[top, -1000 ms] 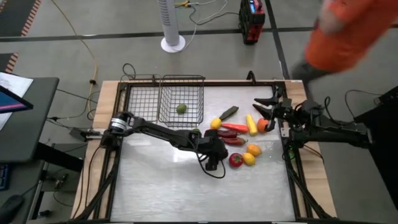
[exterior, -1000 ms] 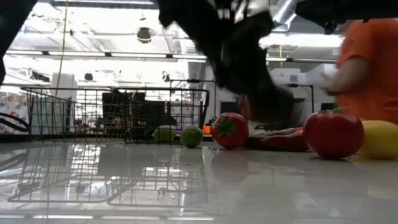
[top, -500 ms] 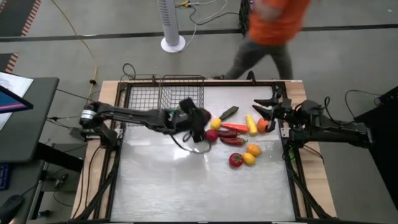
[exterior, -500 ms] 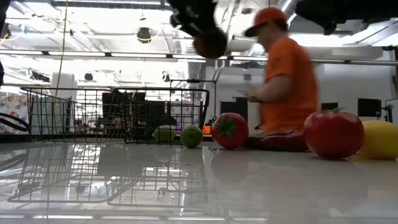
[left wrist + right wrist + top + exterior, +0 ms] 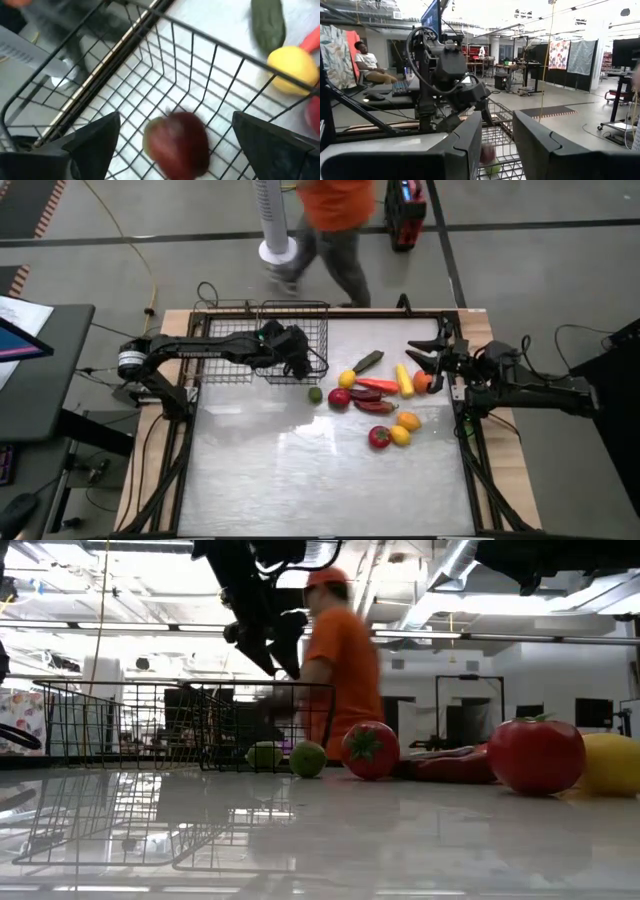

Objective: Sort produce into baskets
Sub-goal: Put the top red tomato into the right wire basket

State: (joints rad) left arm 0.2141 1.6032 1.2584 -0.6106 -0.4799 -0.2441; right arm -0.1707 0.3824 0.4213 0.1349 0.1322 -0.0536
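Note:
My left gripper [image 5: 298, 352] is open above the deeper wire basket [image 5: 290, 315], which adjoins the shallower one [image 5: 225, 345]. In the left wrist view a dark red round fruit [image 5: 177, 142] shows blurred below and between its spread fingers [image 5: 176, 120], inside the basket walls. I cannot tell whether the fruit rests on the basket's floor. It also shows in the right wrist view [image 5: 487, 152], above a green fruit [image 5: 493, 169]. My right gripper [image 5: 415, 350] is open at the table's far right, beside an orange fruit [image 5: 422, 382]. The other produce [image 5: 378, 405] lies on the table.
A green fruit [image 5: 315, 393] lies on the table just near of the deeper basket. A lemon [image 5: 347, 378], a dark green long one [image 5: 367, 361], red and yellow long ones, a tomato [image 5: 379, 437] and others lie right of centre. A person [image 5: 335, 220] walks behind the table.
My left gripper has risen from the middle of the table, carrying the dark red fruit, and swung toward the far left to a place over the deeper basket. The fruit is no longer at its fingertips and is now in the basket. The person has walked leftward behind the table.

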